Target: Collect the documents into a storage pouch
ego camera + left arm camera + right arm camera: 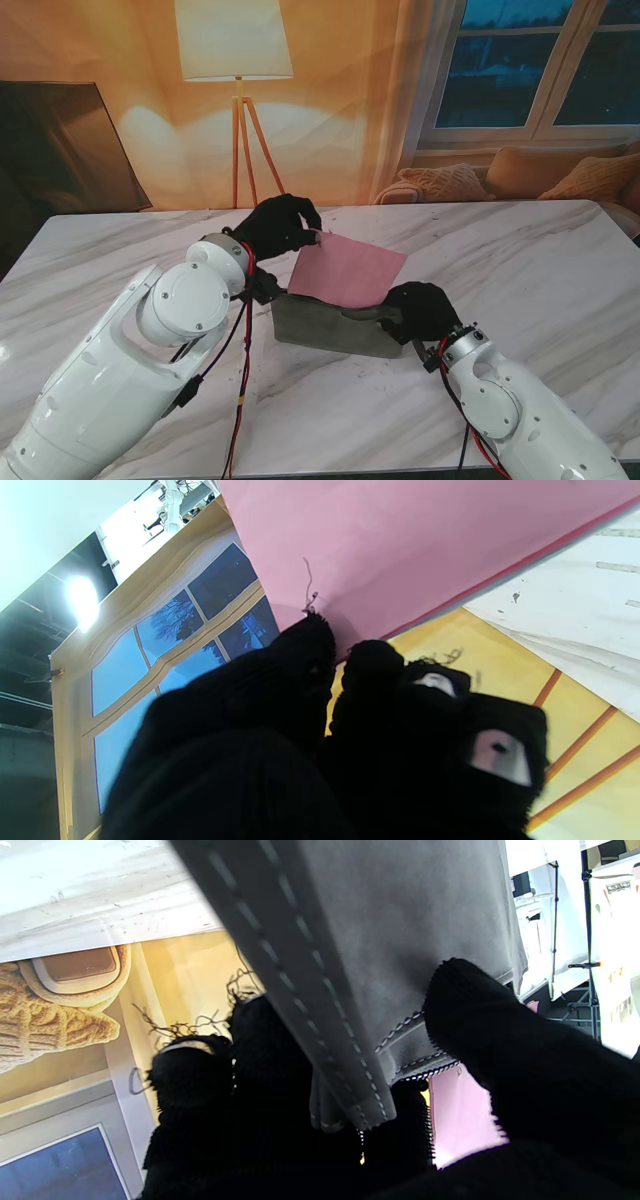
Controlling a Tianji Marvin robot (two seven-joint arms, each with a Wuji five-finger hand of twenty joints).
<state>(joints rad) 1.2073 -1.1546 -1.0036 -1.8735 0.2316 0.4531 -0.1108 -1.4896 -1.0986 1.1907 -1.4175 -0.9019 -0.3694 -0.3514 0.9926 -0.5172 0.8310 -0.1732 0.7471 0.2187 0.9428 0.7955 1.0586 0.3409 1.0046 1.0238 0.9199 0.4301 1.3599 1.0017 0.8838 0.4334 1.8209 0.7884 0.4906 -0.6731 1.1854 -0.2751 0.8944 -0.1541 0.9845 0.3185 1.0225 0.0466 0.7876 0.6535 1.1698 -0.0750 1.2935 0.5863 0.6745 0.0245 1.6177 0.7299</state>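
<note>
A white marble table [560, 270] with grey veining fills most of the stand's view, and behind it a floor lamp [236, 60] on a wooden tripod, a window [540, 70] and a sofa with cushions [520, 175] are seen. Two white arms rise from the near corners, each ending in a black knitted glove.

Near the middle of the table a grey felt storage pouch [330, 325] is held with its mouth turned upward. Its right end is gripped by the right hand [422, 310]; in the right wrist view the stitched rim of the pouch [350, 965] is seen pinched between the thumb [480, 1020] on one side and the fingers [250, 1055] on the other, so the hand is closed on the pouch.

A pink document sheet [345, 268] is standing tilted in the mouth of the pouch, its lower edge hidden inside and its upper part leaning toward the far right. Its far left corner is pinched by the left hand [280, 225], which is raised above the left end of the pouch. In the left wrist view the pink sheet [400, 545] is shown caught between the gloved fingertips [310, 640], with a red edge and a pale underside visible along its border. Loose black threads are seen fraying from both gloves.
</note>
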